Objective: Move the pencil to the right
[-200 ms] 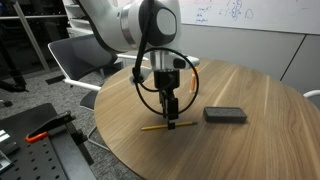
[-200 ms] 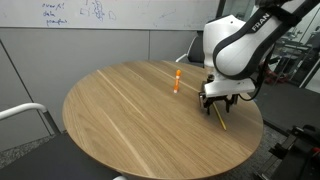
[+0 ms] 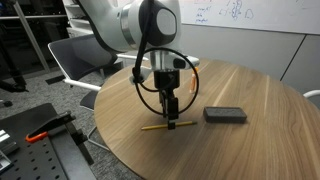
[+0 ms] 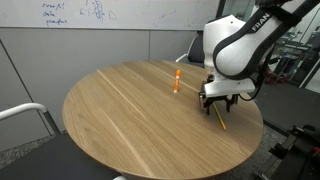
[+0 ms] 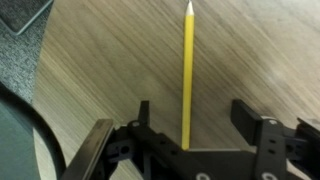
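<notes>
The pencil [image 5: 186,70], thin and yellow, lies flat on the round wooden table [image 3: 255,85], its tip pointing away from the wrist camera. My gripper [image 5: 195,108] stands open straddling the pencil's near end, with wood showing on both sides between it and the two black fingers [image 5: 247,112]. In both exterior views the gripper [image 3: 170,119] [image 4: 220,103] hangs straight down just over the pencil [image 3: 153,127] [image 4: 219,117], near the table's edge.
A black rectangular block [image 3: 224,115] lies a short way from the pencil. A short orange upright object [image 4: 178,80] stands further in on the table [image 4: 130,110]. The table's edge and grey floor [image 5: 20,70] lie close by. A dark grey chair with a white frame [image 3: 75,60] stands behind.
</notes>
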Motion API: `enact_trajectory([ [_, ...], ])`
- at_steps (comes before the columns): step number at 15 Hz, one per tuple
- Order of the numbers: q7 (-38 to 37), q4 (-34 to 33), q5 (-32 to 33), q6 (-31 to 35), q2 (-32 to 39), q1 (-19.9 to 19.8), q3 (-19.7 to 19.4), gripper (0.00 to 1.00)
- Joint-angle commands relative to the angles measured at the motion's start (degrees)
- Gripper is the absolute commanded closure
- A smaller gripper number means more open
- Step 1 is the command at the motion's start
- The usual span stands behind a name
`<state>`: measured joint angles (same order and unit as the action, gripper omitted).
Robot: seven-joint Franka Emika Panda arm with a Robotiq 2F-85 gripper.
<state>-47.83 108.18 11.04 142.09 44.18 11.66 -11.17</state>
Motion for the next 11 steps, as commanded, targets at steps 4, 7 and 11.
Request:
enact_trajectory([
  [4,3.0,9.2,-0.4,3.6,-8.7,-0.7,0.0,0.0],
  [7,3.4,10.3,-0.7,3.6,-9.8,-1.1,0.1,0.0],
  [11,0.4,0.1,-0.5,-0.1,0.2,0.4,-0.4,0.0],
])
